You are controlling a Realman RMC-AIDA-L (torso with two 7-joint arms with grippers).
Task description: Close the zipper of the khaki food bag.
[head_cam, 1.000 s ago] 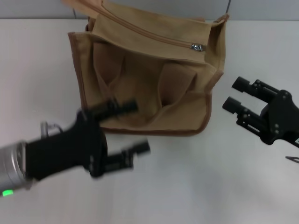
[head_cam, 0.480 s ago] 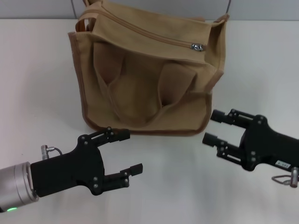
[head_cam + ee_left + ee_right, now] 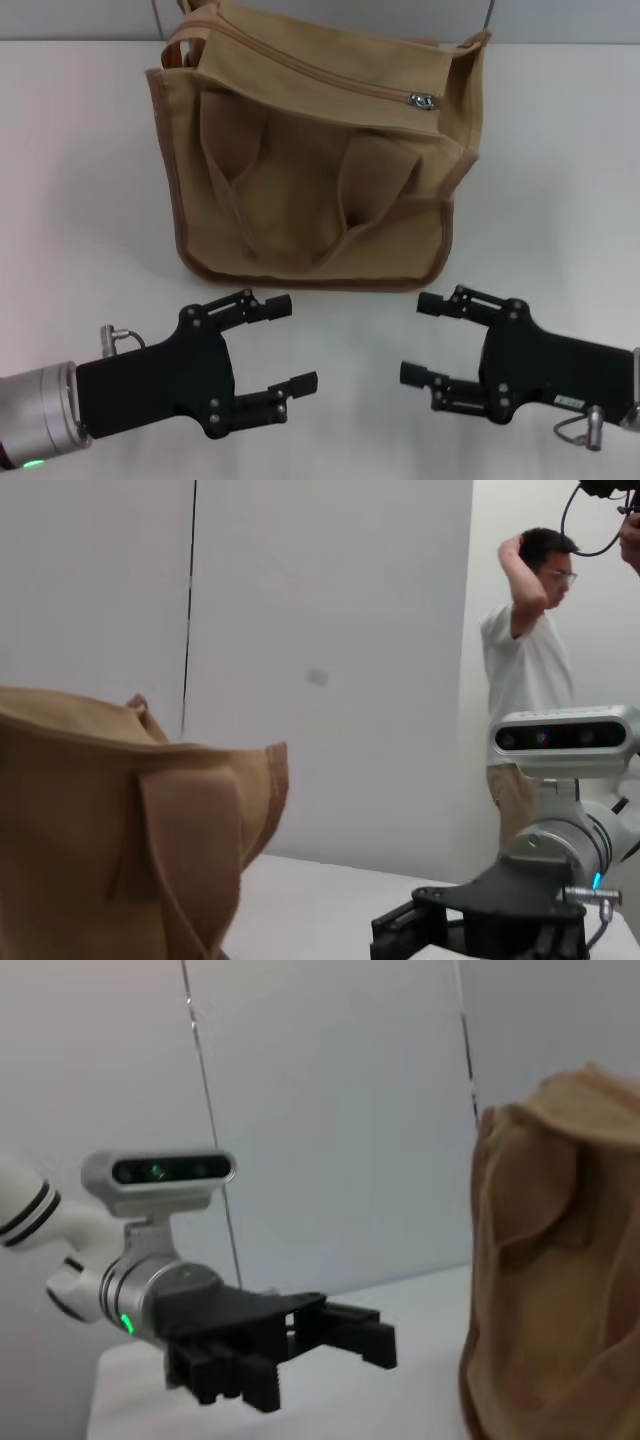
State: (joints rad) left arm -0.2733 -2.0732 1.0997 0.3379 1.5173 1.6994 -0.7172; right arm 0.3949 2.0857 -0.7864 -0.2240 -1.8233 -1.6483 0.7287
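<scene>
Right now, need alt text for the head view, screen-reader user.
A khaki food bag stands on a white table, its zipper running across the top with the silver pull at the robot's right end. Nearer the camera, the left gripper and right gripper hover open, facing each other, touching nothing.

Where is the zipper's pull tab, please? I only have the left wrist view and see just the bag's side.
Observer: The silver pull tab sits at the robot's-right end of the zipper on the khaki food bag.
Operator: Thanks; is anything gripped on this side?
Observer: No, the left gripper is open and empty, in front of the bag, apart from it.
Operator: And the other side?
Observer: The right gripper is open too, also short of the bag.
</scene>
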